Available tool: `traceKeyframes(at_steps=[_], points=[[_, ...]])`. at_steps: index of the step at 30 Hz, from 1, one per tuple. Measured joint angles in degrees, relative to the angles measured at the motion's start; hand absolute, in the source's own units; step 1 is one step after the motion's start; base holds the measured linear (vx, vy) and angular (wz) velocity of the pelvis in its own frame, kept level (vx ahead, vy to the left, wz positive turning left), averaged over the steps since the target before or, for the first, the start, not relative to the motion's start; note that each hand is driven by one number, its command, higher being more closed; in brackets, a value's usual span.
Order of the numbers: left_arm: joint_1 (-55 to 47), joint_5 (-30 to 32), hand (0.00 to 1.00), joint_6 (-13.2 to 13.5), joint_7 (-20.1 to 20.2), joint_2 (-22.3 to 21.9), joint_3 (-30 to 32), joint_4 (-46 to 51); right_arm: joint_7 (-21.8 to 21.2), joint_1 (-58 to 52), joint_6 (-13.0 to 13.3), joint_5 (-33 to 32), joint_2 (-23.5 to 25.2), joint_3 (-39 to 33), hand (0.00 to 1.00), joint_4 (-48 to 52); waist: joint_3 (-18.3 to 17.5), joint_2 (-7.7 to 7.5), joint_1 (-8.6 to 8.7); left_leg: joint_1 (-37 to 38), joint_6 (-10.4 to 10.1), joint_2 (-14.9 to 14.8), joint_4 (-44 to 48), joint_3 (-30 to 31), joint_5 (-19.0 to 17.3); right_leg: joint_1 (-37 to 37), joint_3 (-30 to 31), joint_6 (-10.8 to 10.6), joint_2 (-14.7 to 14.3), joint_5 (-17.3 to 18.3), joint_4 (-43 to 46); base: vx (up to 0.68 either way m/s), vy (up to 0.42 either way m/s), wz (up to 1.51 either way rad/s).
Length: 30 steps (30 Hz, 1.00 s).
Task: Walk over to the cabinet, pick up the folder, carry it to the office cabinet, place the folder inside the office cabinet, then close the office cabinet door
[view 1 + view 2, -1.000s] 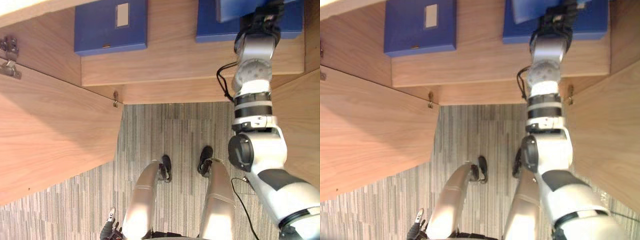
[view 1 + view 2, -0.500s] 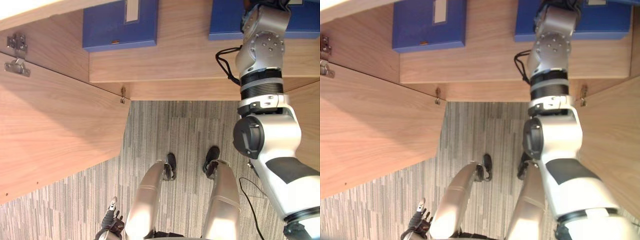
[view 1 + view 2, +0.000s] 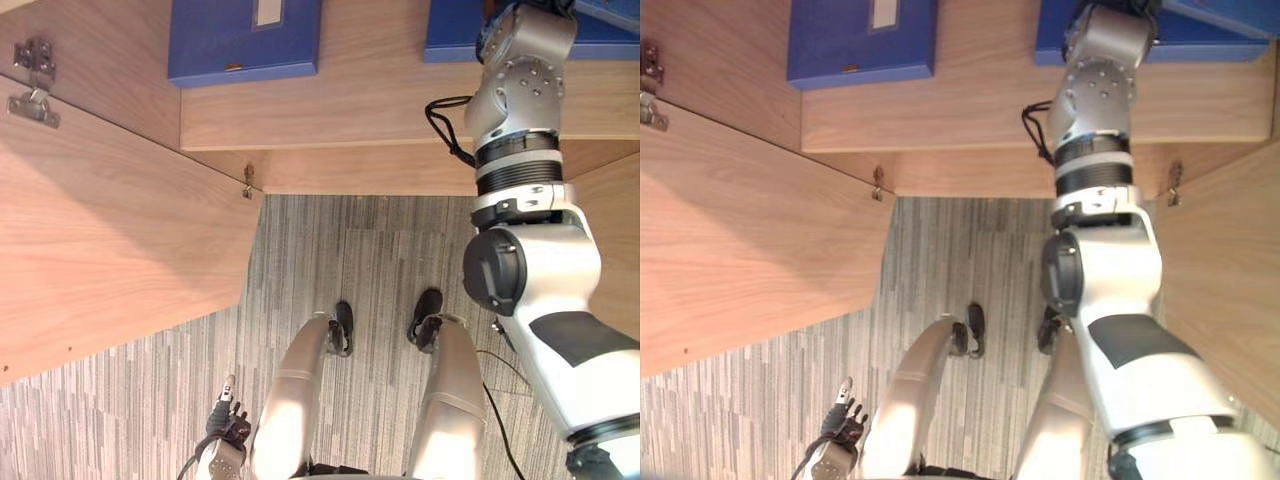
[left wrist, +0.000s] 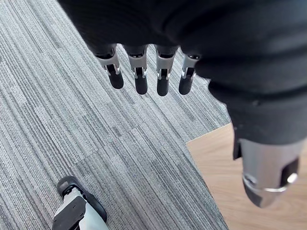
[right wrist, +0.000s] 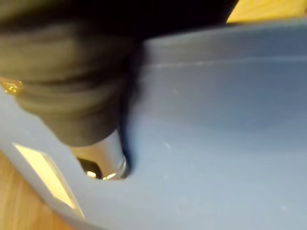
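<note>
My right hand (image 5: 103, 160) reaches up into the open office cabinet, its thumb pressed on the face of the blue folder (image 5: 216, 120) it holds. A tilted corner of that folder (image 3: 612, 12) shows at the upper right, above a second blue folder (image 3: 455, 40) that lies flat on the wooden shelf (image 3: 350, 110). Another blue folder (image 3: 245, 40) with a pale label lies further left on the same shelf. My left hand (image 3: 228, 432) hangs low by my side over the carpet, fingers (image 4: 140, 79) straight and empty.
The cabinet's left door (image 3: 100, 240) swings wide open toward me, with a metal hinge (image 3: 30, 90) near its top. The right door (image 3: 1230, 270) also stands open beside my right arm. Grey striped carpet (image 3: 350, 250) lies between the doors.
The camera has shifted, so the shelf sits higher in view. My right arm has lowered slightly and the held folder now shows at the upper edge.
</note>
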<state>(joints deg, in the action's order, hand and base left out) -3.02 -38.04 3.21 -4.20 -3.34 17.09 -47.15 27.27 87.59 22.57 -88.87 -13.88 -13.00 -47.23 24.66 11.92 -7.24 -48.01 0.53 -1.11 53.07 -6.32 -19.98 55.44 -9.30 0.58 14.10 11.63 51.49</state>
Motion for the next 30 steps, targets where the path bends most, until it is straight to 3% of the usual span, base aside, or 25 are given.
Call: traceKeyframes(at_steps=[2, 3, 14, 21, 23, 30], points=[[0.22, 0.00, 0.00, -0.03, -0.03, 0.00, 0.00, -0.16, 0.23, 0.00, 0.00, 0.01, 0.57, -1.17, 1.00, 0.01, 0.00, -0.01, 0.01, -0.28, -0.05, -0.07, 0.32, 0.02, -0.03, 0.29, 0.01, -0.08, 0.00, 0.12, 0.36, -0.06, 0.009, 0.00], [0.42, 0.01, 0.00, -0.03, -0.08, 0.00, 0.03, -0.32, 0.46, 0.00, 0.00, 0.01, 0.84, -1.20, 0.00, 0.02, 0.00, -0.01, 0.06, -0.73, -0.05, -0.12, 0.57, 0.02, -0.02, 0.74, 0.03, -0.07, 0.00, 0.13, 0.63, -0.05, 0.010, 0.01], [1.83, 0.18, 0.00, -0.12, -0.48, -0.16, 2.33, -0.53, 0.92, -0.18, -0.09, 0.20, 1.89, -1.65, 0.00, 0.21, 0.06, -0.11, 0.42, -2.16, -0.16, -0.27, 1.57, 0.13, -0.09, 2.12, 0.13, 0.22, -0.07, 0.02, 1.31, -0.01, 0.035, 0.00], [1.84, 2.07, 0.00, -0.27, -0.71, -0.31, 5.57, -0.63, 1.03, -0.18, -3.57, 11.59, 1.75, -1.48, 0.00, 0.42, 0.35, -0.69, 1.36, -2.11, -0.21, -0.89, 1.37, 0.02, -0.12, 1.86, 0.08, 0.27, -0.76, -0.31, 0.51, 0.00, 0.048, -0.04], [2.11, 2.15, 0.00, -0.26, -0.80, -0.34, 6.18, -0.69, 0.96, -0.18, -3.88, 11.74, 1.75, -1.45, 0.00, 0.42, 0.42, -0.82, 1.42, -2.08, -0.24, -1.17, 1.28, -0.03, -0.14, 1.79, 0.06, 0.30, -1.09, -0.46, 0.19, 0.00, 0.037, -0.08], [3.63, 2.52, 0.00, -0.26, -1.04, -0.42, 8.16, -1.40, 0.45, -1.36, -2.30, 11.23, 3.05, -3.48, 0.00, 1.77, 0.61, -1.29, 1.86, -1.85, -0.59, -2.01, 0.78, -0.16, -0.29, 1.70, 0.02, 0.35, -2.06, -0.50, -0.48, 0.01, 0.036, -0.05]])
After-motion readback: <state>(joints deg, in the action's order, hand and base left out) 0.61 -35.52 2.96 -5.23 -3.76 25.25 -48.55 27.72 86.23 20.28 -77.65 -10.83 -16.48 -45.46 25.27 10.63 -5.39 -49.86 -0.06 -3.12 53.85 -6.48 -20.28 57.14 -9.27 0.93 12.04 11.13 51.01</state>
